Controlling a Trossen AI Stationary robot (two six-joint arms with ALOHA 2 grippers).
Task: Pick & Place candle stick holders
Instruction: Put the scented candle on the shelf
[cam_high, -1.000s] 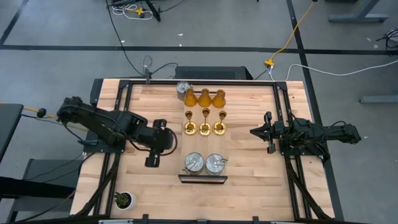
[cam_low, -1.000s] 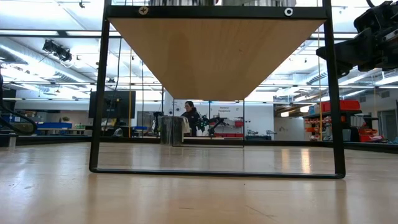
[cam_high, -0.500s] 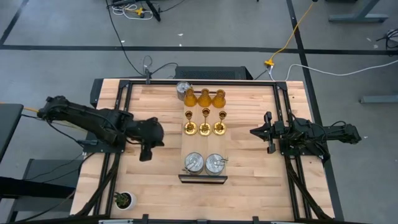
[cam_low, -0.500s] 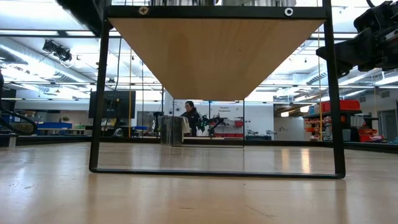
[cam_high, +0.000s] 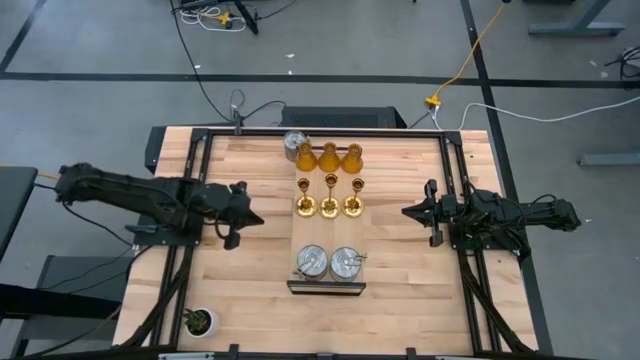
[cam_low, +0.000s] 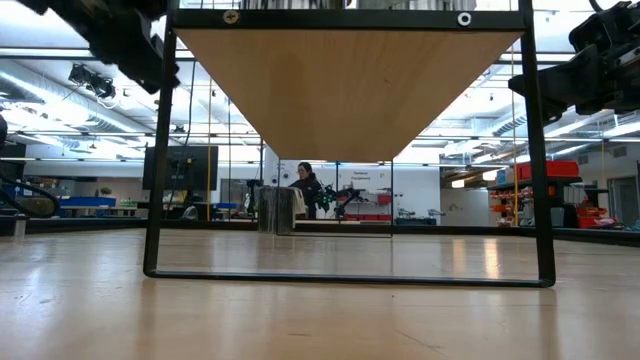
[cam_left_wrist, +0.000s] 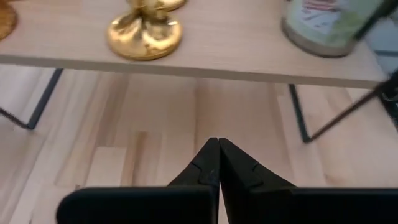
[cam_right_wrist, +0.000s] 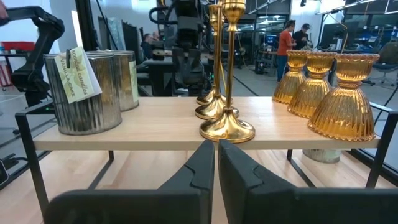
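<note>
Lighting's bright and even overall, mostly from ceiling strip lights you can see in the low view, so the worktop (cam_high: 400, 260) only gets short soft shadows under the arms. Just ahead of the right pincer (cam_right_wrist: 215, 149) the gold holders (cam_right_wrist: 227, 127) throw sharp glints and the amber ones (cam_right_wrist: 344, 112) glow, with the room behind going soft. Past the left pincer (cam_left_wrist: 218, 146), the gold base (cam_left_wrist: 144, 34) is a bit blurry and washed out.
</note>
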